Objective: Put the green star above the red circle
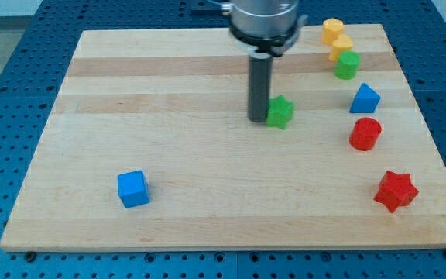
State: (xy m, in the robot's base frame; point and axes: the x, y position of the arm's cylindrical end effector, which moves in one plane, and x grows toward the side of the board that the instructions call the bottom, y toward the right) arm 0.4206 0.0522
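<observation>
The green star point(280, 112) lies on the wooden board point(169, 101), a little right of centre. My tip point(258, 118) stands right against the star's left side, touching or nearly touching it. The red circle point(365, 134) lies well to the right of the star and slightly lower in the view. A blue triangular block point(365, 98) sits just above the red circle.
A green round block point(347, 65) and two yellow blocks point(340, 46) point(331, 30) stand in a line at the view's top right. A red star point(395, 191) lies at the lower right. A blue cube point(133, 189) lies at the lower left.
</observation>
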